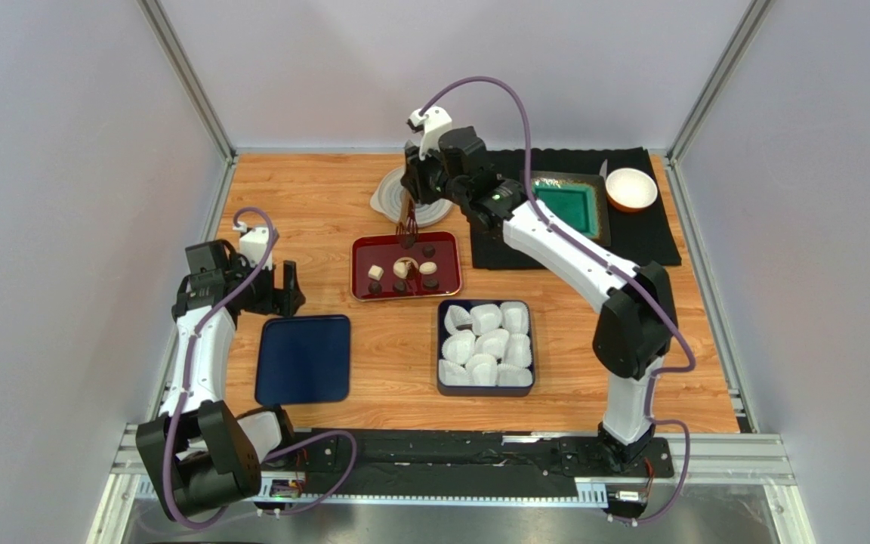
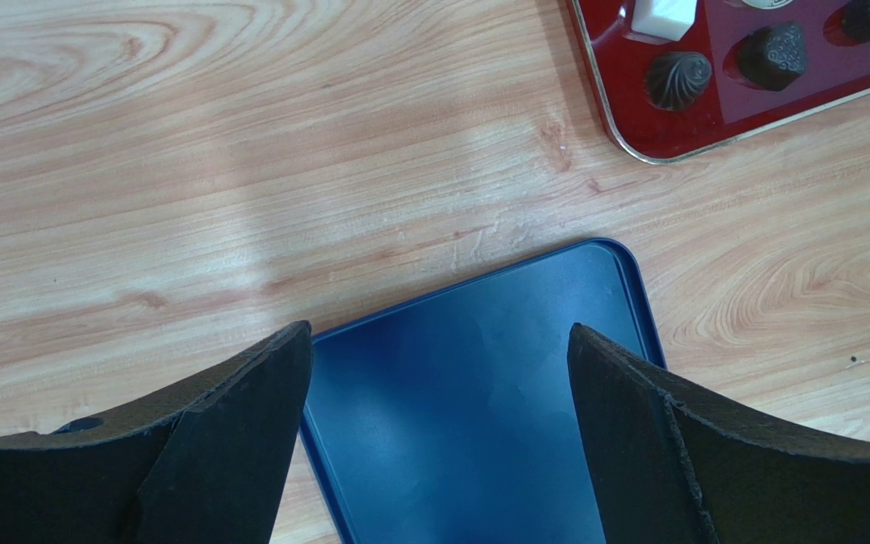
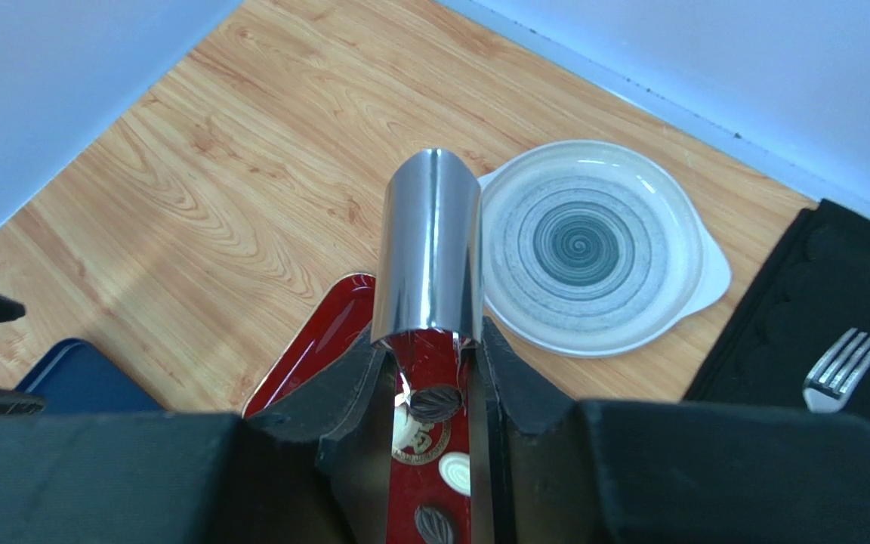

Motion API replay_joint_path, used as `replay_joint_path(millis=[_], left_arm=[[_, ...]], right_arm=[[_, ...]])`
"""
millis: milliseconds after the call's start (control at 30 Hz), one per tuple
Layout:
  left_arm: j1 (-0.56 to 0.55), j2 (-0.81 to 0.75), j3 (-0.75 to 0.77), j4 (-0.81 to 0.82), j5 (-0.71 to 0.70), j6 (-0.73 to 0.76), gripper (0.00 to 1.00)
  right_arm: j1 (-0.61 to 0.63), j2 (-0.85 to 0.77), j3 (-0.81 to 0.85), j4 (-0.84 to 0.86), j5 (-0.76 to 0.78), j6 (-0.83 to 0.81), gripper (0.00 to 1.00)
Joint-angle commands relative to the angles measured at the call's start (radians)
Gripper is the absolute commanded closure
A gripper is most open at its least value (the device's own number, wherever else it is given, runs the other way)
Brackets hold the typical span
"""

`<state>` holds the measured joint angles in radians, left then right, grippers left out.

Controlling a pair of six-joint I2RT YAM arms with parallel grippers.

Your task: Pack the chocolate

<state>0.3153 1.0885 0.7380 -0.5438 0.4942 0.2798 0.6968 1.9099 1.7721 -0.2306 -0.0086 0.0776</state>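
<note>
Right wrist view: a shiny metal tool (image 3: 428,244), probably tongs, is seen clamped between the narrow jaws of the right gripper (image 3: 428,363), above the red tray (image 1: 358,268) where the chocolate (image 1: 403,269) lies. Picking up one piece is judged to be the step in hand. Next, the piece in the tool tips must be carried to the box. The left gripper (image 2: 440,340) is spread wide over the blue lid (image 2: 462,442). No writing can be read.

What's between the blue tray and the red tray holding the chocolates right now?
Nothing: only bare wooden table separates the blue tray from the red tray. The left wrist view shows it best; the top view agrees.
</note>
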Motion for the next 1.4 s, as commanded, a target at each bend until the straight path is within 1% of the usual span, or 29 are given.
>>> replay_joint_path(millis=[0,67,100,133,200,233,367,467,600,900,1133,1333,1367], left_arm=[[0.01,-0.03,0.009,-0.007,-0.005,0.03,0.09],[0.01,-0.032,0.008,-0.01,-0.006,0.035,0.09],[0.01,-0.033,0.006,-0.01,-0.006,0.035,0.09],[0.01,-0.033,0.006,-0.011,-0.006,0.035,0.09],[0.011,-0.035,0.004,-0.013,-0.003,0.035,0.09],[0.01,-0.035,0.001,-0.013,-0.003,0.035,0.09],[0.01,-0.035,0.001,-0.016,0.001,0.035,0.09],[0.01,-0.035,0.003,-0.016,0.004,0.029,0.09],[0.011,-0.035,0.006,-0.022,0.01,0.025,0.09],[0.011,-0.042,0.006,-0.028,0.017,0.024,0.09],[0.011,-0.036,0.011,-0.027,0.02,0.021,0.09],[0.011,-0.036,0.015,-0.027,0.024,0.016,0.09],[0.011,-0.036,0.017,-0.03,0.026,0.018,0.09]], right_arm=[[0.0,-0.17,-0.066,-0.005,0.009,-0.042,0.92],[0.0,-0.248,-0.109,-0.024,0.053,-0.044,0.92],[0.0,-0.274,-0.164,-0.039,0.056,-0.044,0.92],[0.0,-0.335,-0.19,-0.05,0.061,-0.041,0.92],[0.0,-0.396,-0.255,-0.076,0.058,-0.033,0.92],[-0.002,-0.431,-0.314,-0.087,0.061,-0.029,0.92],[0.0,-0.613,-0.459,-0.125,0.068,-0.013,0.92],[0.0,-0.682,-0.514,-0.159,0.076,-0.002,0.92],[0.0,-0.764,-0.548,-0.196,0.071,0.017,0.91],[0.0,-0.782,-0.626,-0.196,0.085,0.033,0.91],[0.0,-0.793,-0.654,-0.199,0.079,0.047,0.91],[0.0,-0.805,-0.671,-0.196,0.078,0.057,0.84],[-0.002,-0.805,-0.672,-0.194,0.078,0.059,0.82]])
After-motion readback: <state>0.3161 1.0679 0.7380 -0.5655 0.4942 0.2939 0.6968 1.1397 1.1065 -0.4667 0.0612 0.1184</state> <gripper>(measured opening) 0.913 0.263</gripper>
